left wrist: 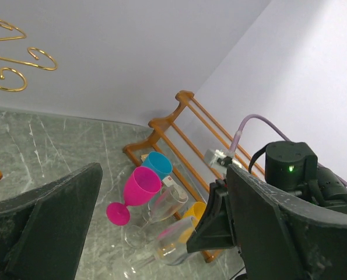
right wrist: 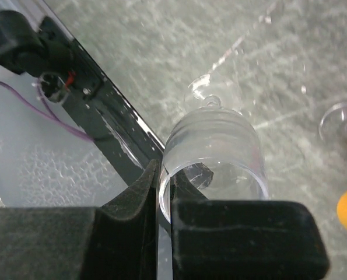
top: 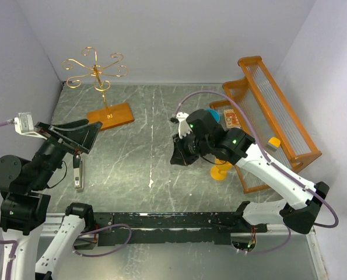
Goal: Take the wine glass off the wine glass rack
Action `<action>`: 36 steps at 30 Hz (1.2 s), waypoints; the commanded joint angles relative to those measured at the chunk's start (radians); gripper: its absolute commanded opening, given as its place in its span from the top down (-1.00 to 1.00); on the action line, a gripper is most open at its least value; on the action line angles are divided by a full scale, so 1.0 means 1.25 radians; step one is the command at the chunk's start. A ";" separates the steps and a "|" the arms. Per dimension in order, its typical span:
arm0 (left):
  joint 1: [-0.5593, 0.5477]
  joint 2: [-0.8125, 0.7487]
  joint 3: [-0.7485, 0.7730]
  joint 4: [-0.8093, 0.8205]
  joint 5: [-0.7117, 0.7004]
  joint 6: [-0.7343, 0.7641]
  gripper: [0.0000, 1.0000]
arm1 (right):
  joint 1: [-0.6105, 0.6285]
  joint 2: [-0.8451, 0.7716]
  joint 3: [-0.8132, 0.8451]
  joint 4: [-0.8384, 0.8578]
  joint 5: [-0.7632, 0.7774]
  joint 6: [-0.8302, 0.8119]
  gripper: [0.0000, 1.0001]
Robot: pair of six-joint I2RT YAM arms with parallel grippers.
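Note:
The wine glass rack (top: 97,70) is a thin gold wire stand with curly arms on an orange-brown wooden base (top: 110,115), at the far left; no glass hangs on it. Its scrolls show in the left wrist view (left wrist: 21,58). My right gripper (right wrist: 164,175) is shut on the rim of a clear wine glass (right wrist: 217,146), held tilted low over the table's middle right (top: 182,149). The glass also shows in the left wrist view (left wrist: 176,239). My left gripper (top: 80,137) is open and empty, high above the table.
A larger orange wooden-framed rack (top: 278,111) stands at the right. Beside it lie a pink glass (left wrist: 139,189), a blue glass (left wrist: 158,163), a second clear glass (left wrist: 164,204) and a yellow glass (top: 221,171). A black rail (top: 173,220) runs along the near edge.

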 commanded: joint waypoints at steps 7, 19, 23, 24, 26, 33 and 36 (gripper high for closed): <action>-0.003 -0.020 -0.002 -0.016 0.001 0.049 -0.96 | 0.030 -0.014 -0.047 -0.202 0.286 0.143 1.00; -0.003 -0.019 0.098 -0.125 -0.048 0.144 -0.96 | 0.031 0.029 -0.102 -0.147 0.367 0.220 1.00; -0.004 -0.020 0.099 -0.124 -0.049 0.149 -0.96 | 0.030 0.037 -0.115 -0.144 0.393 0.235 1.00; -0.005 -0.020 0.099 -0.123 -0.048 0.149 -0.96 | 0.029 0.038 -0.117 -0.142 0.396 0.236 1.00; -0.005 -0.021 0.100 -0.126 -0.050 0.152 -0.96 | 0.029 0.036 -0.124 -0.135 0.396 0.236 1.00; -0.010 -0.008 0.121 -0.142 -0.061 0.162 -0.96 | 0.029 0.035 -0.142 -0.127 0.396 0.245 1.00; -0.010 -0.004 0.124 -0.138 -0.065 0.157 -0.96 | 0.029 0.031 -0.141 -0.129 0.398 0.248 0.95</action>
